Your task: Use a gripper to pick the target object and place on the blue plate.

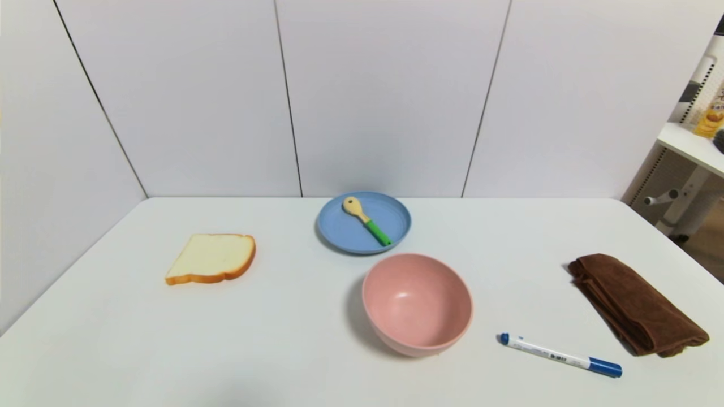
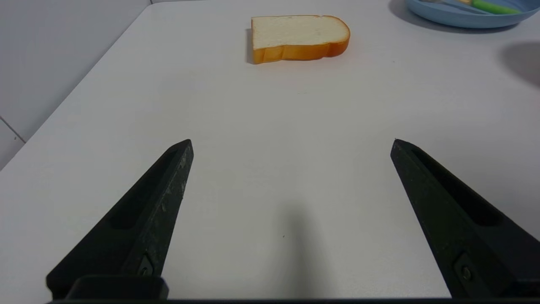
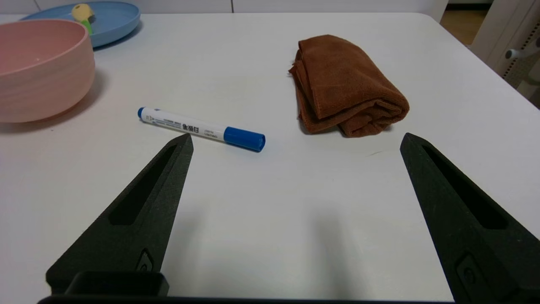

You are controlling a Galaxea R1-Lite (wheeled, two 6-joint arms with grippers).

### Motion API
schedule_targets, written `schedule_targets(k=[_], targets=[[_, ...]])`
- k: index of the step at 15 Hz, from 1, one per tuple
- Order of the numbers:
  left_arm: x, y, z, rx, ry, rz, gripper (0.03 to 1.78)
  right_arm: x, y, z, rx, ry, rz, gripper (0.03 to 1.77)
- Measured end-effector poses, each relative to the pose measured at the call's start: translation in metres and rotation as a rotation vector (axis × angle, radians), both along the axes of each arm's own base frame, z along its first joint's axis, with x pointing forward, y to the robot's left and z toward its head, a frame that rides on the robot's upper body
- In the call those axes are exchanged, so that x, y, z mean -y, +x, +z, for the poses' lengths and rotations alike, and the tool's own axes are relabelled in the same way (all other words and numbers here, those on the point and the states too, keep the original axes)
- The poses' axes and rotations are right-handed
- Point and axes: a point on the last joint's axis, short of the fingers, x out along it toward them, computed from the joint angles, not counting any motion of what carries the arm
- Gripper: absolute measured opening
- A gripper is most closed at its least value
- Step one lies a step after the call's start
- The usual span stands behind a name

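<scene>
The target object, a toy spoon [image 1: 366, 220] with a pale yellow head and green handle, lies inside the blue plate [image 1: 339, 234] at the back middle of the table. In the right wrist view the plate [image 3: 114, 21] shows far off with the spoon's head [image 3: 82, 12] on it. A slice of the plate's rim [image 2: 447, 19] and the green handle [image 2: 491, 6] appear in the left wrist view. My left gripper [image 2: 291, 141] is open over bare table near the front left. My right gripper [image 3: 295, 137] is open near the front right, empty. Neither arm shows in the head view.
A pink bowl [image 1: 417, 303] stands just in front of the plate. A toy bread slice [image 1: 212, 258] lies at the left. A white-and-blue marker pen [image 1: 560, 355] and a folded brown cloth [image 1: 636, 302] lie at the right. White wall panels close the back.
</scene>
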Motion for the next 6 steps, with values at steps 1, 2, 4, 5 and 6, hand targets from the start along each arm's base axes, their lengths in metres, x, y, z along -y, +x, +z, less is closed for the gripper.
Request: schedule_targets(k=[1,2,4,5,6], targets=[[0.0,0.0,0.0,0.0,0.0,0.0,1.69,0.0,0.0001,-0.0005,-0.002,0.005,-0.001,1.69],[0.0,0.0,0.0,0.0,0.0,0.0,1.69,0.0,0.0001,-0.0004,-0.001,0.009,-0.001,1.69],[0.0,0.0,0.0,0.0,0.0,0.0,1.69,0.0,0.0002,-0.0005,-0.001,0.005,-0.002,1.69],[0.0,0.0,0.0,0.0,0.0,0.0,1.69,0.0,0.0002,-0.0007,-0.002,0.003,0.0,1.69],[0.0,0.0,0.0,0.0,0.0,0.0,1.69,0.0,0.0002,-0.0007,-0.002,0.006,0.001,1.69]])
